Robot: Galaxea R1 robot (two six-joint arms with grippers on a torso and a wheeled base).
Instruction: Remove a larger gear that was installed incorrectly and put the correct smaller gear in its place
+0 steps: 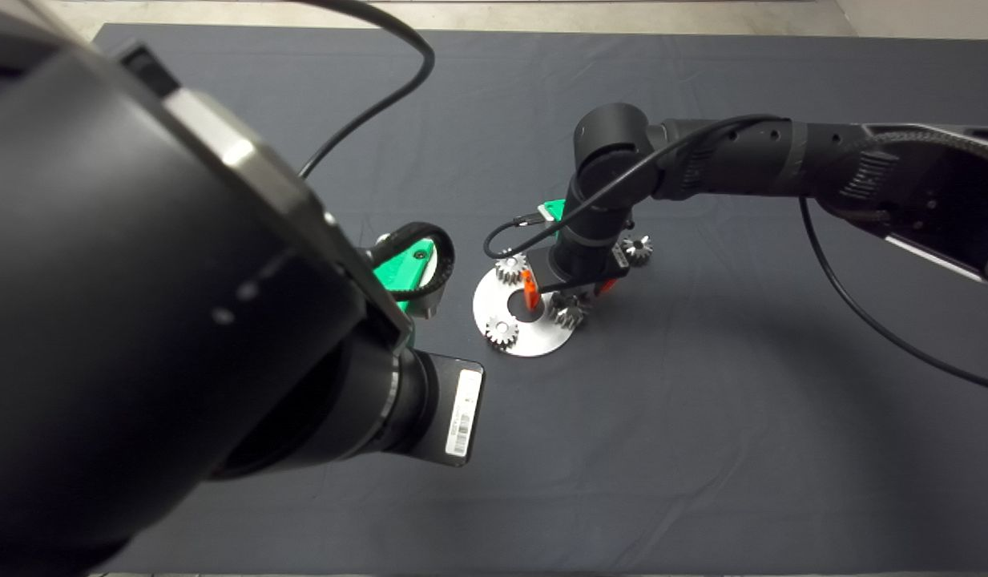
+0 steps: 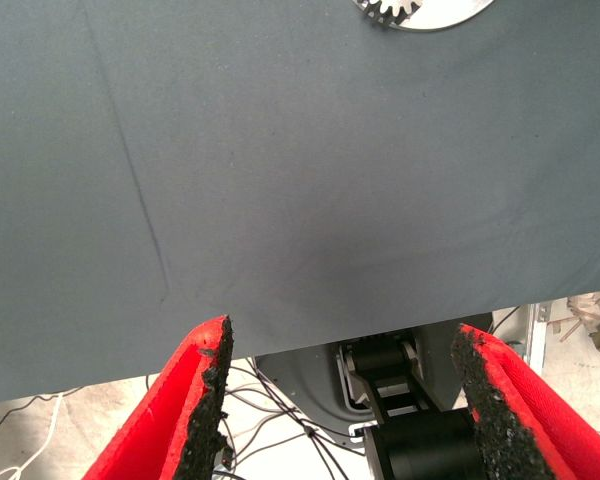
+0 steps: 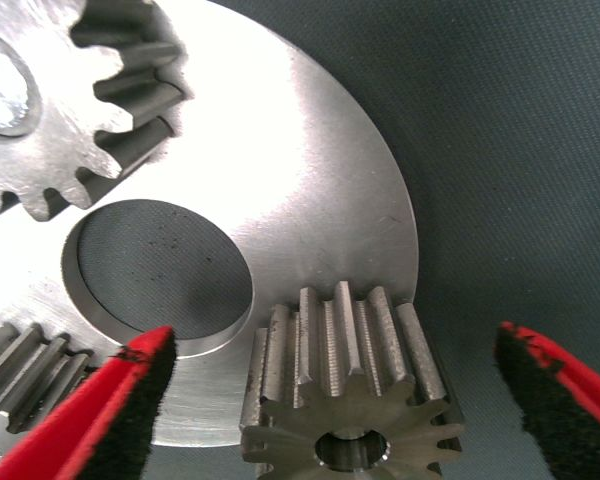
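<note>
Right arm reaches in from right of frame, wrist pointed straight down; right claw open, fingers straddling larger gear without touching. Gear: grey steel, tapered, long teeth, on disc's edge. Disc: brushed silver, round centre hole. Smaller gear on mat just beyond. Left claw open over mat edge.

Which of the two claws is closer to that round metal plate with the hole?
Right. The right gripper hangs over the plate, fingers open; the left gripper waits off to its side, open.
</note>
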